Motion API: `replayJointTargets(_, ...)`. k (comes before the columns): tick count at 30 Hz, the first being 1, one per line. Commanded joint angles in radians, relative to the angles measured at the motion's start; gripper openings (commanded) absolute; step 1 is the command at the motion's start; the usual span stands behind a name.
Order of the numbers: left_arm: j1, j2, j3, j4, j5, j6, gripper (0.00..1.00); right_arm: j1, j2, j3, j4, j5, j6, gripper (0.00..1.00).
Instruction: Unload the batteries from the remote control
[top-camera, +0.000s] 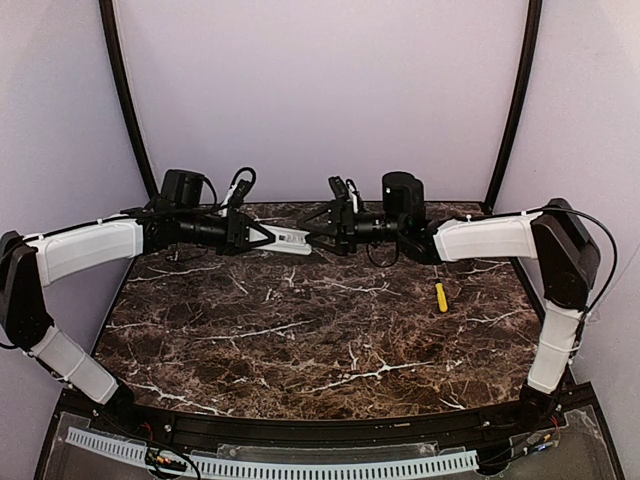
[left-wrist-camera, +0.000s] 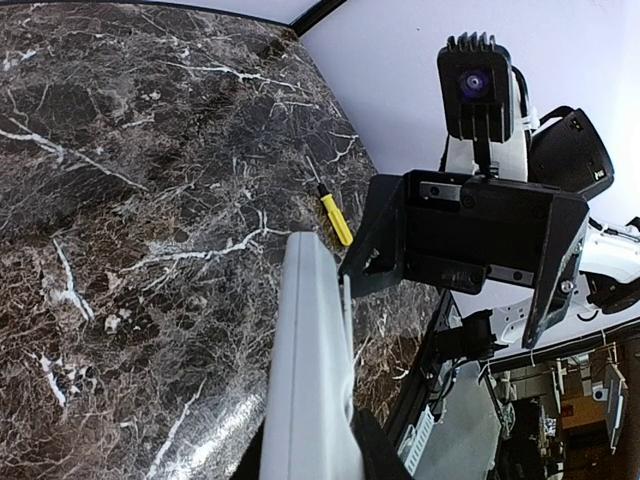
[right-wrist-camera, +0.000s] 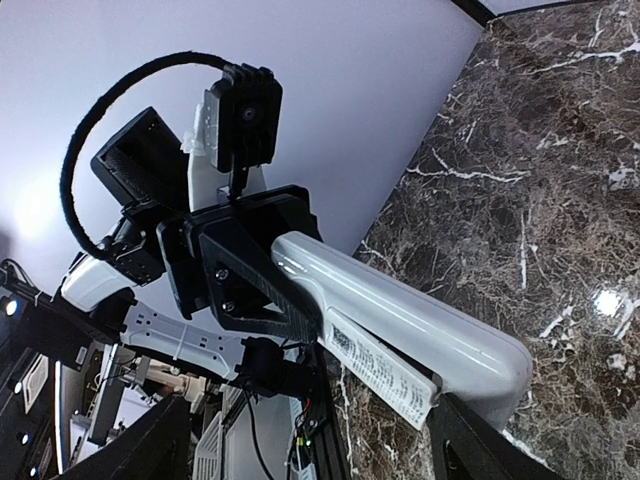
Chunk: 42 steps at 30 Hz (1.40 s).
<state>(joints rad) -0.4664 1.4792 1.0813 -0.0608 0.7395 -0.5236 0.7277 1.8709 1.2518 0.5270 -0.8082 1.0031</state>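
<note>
**Remote bridged in mid-air, its free end at the right arm's open jaws**

The left gripper (top-camera: 270, 238) is clenched on one end of the remote control (top-camera: 292, 240), its own fingers flanking the white bar at the bottom centre of the left wrist view; from there the bar runs left to right across the upper centre of the top view, held above the marble table (top-camera: 300, 340).

The right gripper (top-camera: 314, 234) faces it head-on from the right of the frame, released; in the right wrist view its fingers (right-wrist-camera: 478, 445) stand wide apart at the bottom corners, and the remote's rounded free end hangs just above the lower-right one; whether it touches, I cannot tell.

So the long axis points straight into the right gripper, which I judge the nearer free tool for working the compartment, while the left simply holds.

The batteries are not visible from any angle; a printed grey strip shows along the remote's underside in the right wrist view.

A yellow-handled screwdriver (top-camera: 441, 296) lies on the table, right of centre, well apart from both grippers.
</note>
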Motion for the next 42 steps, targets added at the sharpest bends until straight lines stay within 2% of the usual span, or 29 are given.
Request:
replayJointTargets(1,-0.04,0.0,0.035,0.2,0.121,-0.04,0.0,0.111,-0.01,0.037,-0.083,0.038,-0.093,0.81)
replayJointTargets(8,-0.034,-0.008,0.032,0.211,0.126,-0.053,0.0,0.111,-0.032,0.018,-0.074,0.072,-0.087,0.8)
replayJointTargets(13,-0.032,-0.007,0.03,0.215,0.126,-0.056,0.0,0.11,-0.038,0.008,-0.035,0.035,-0.054,0.8)
replayJointTargets(23,-0.034,-0.039,0.038,0.141,0.05,0.027,0.0,0.093,-0.006,-0.053,0.219,-0.037,0.168,0.8)
replayJointTargets(31,-0.056,-0.06,0.057,0.067,-0.032,0.105,0.0,0.091,0.036,-0.04,0.349,-0.075,0.284,0.8)
replayJointTargets(42,-0.06,-0.084,0.059,0.01,-0.125,0.138,0.0,0.095,0.033,-0.052,0.362,-0.077,0.298,0.8)
